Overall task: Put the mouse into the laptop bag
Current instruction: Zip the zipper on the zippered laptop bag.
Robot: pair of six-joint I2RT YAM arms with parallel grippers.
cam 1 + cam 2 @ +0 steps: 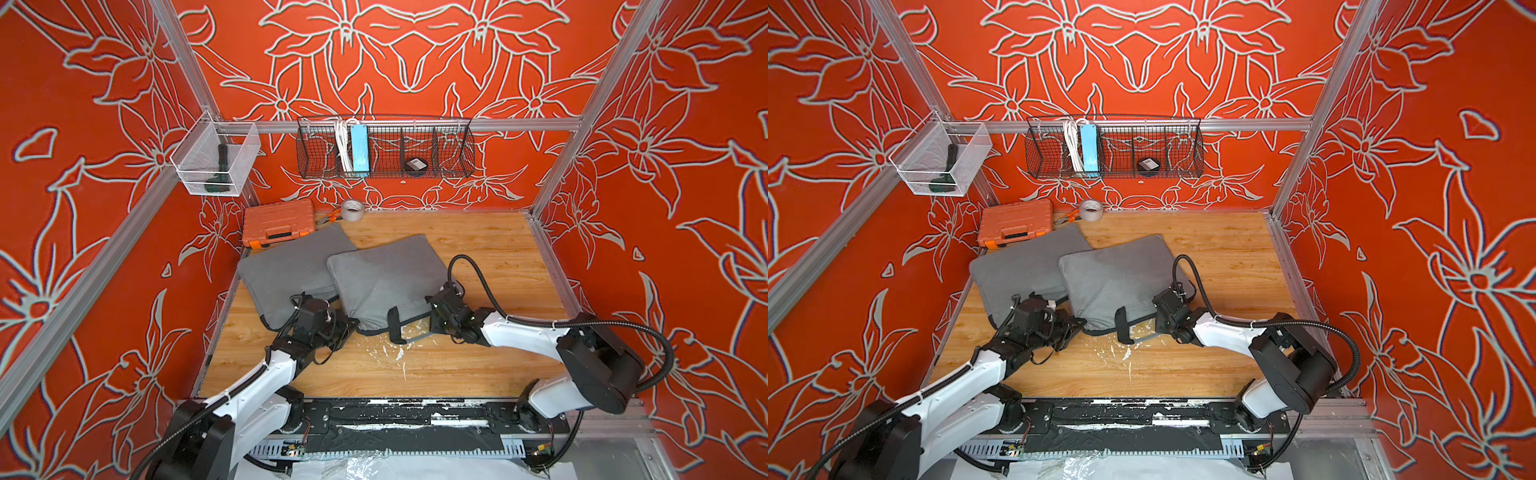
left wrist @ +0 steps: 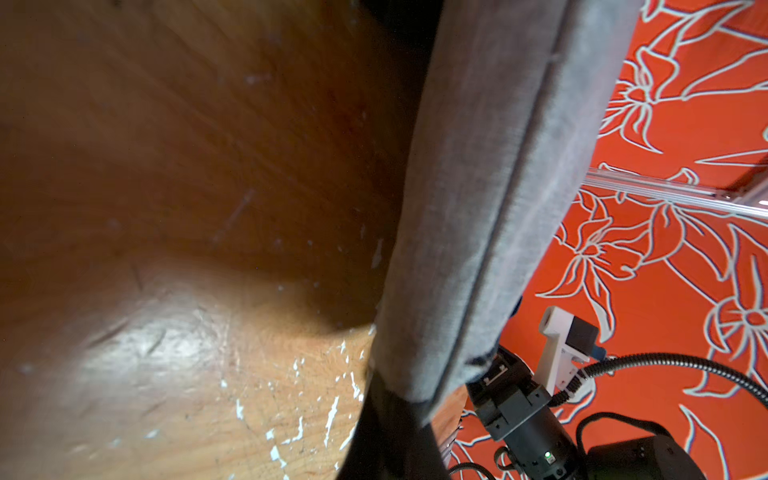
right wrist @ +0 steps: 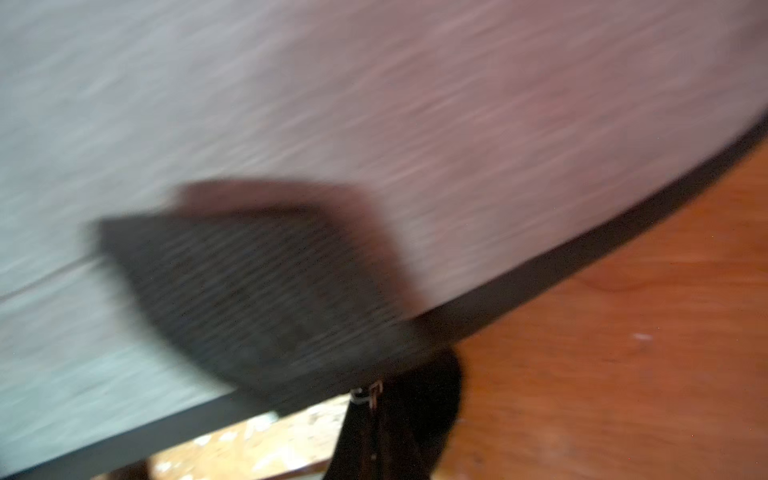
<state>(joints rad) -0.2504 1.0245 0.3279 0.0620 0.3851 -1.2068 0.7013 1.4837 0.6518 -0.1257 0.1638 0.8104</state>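
Both hands are squeezing tight shut and reaching low over the wooden table (image 1: 498, 249), one at each end of the near edge of the laptop bag (image 1: 386, 274). Left hand (image 1: 347, 326) is touching the bag's near left corner. Right hand (image 1: 431, 311) is pressing in at the near right corner, just beside the black handle (image 1: 395, 326). So that edge is running side to side between the two hands. I cannot tell if they are pinching the cloth or only leaning on it, because the fingertips are hiding in every view. In the left wrist view the bag's edge (image 2: 478, 208) is hanging up off the wood with a shadow under it, so I am guessing they are holding it up. The bag is lying over a corner of a second gray bag (image 1: 286, 266) behind it on the left. The mouse is not showing anywhere on the table. One small black thing (image 1: 415, 165) with a pale label is lying far back in the wire basket (image 1: 453, 170) on the wall, and I cannot tell if that is the mouse. If it is, it is sitting well away from both hands, a bit nearer the right one, so the right arm is looking like the better one to fetch it.
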